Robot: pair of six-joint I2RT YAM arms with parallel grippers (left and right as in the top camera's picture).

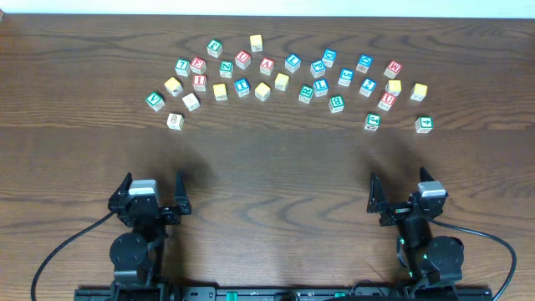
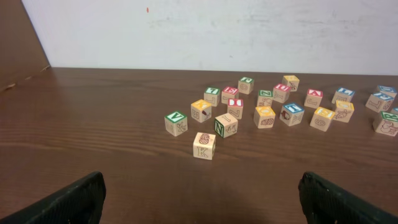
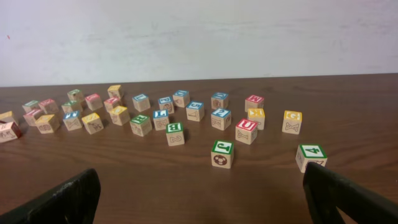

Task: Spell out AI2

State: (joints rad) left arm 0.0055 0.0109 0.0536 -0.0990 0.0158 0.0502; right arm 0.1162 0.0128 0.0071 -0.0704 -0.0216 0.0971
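Note:
The lettered cubes lie scattered in an arc across the far half of the table. A red-topped cube (image 1: 267, 64) looks like the A. Another red-topped cube (image 1: 199, 82) (image 2: 234, 104) looks like the I. A blue-topped cube (image 1: 368, 87) (image 3: 220, 115) may be the 2, but its mark is too small to read surely. My left gripper (image 1: 153, 179) (image 2: 202, 186) sits near the front left, open, with nothing between its fingers. My right gripper (image 1: 399, 180) (image 3: 202, 183) sits near the front right, also open and empty. Both are well short of the cubes.
Nearest the left gripper is a K cube (image 1: 175, 121) (image 2: 204, 145). Nearest the right gripper are a green cube with a ball picture (image 1: 372, 122) (image 3: 222, 152) and a green 4 cube (image 1: 425, 124) (image 3: 311, 155). Several other letter cubes crowd the arc.

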